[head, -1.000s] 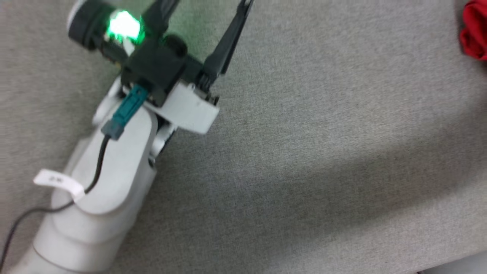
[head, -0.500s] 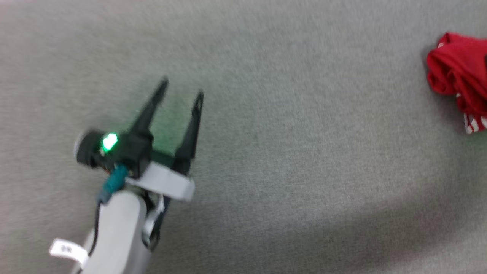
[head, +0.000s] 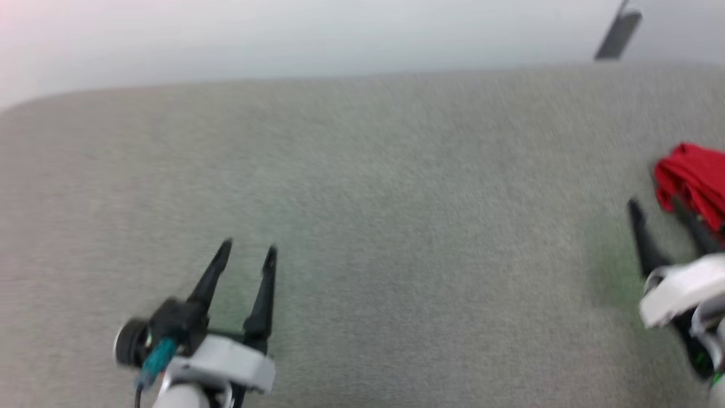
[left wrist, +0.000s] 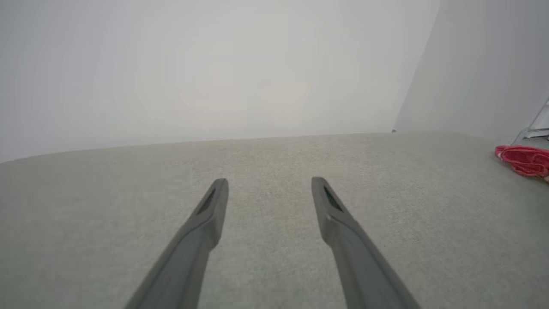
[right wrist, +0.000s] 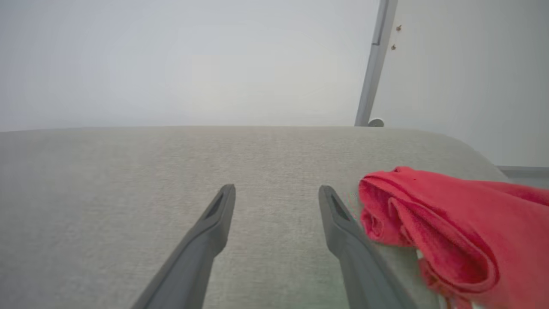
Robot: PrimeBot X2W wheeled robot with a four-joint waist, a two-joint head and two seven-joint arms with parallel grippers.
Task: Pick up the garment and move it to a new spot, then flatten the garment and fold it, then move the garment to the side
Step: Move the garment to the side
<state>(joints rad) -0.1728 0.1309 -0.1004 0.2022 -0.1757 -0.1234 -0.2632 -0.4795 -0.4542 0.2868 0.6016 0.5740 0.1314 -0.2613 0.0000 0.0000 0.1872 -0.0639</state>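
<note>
The red garment [head: 692, 177] lies at three o'clock on the grey surface [head: 396, 226], just beside the right jaws; these and the left jaws stand spread, empty

Grey fabric surface [head: 362, 226] bears a crumpled red garment [head: 694, 178] at its right edge

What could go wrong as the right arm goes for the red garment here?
1. The garment lies beside the right gripper, outside its open fingers; closing now would likely catch nothing.
2. It sits near the rounded corner of the grey surface, so a sideways nudge might push it off.
3. It is bunched, so a pinch may take several layers.
</note>
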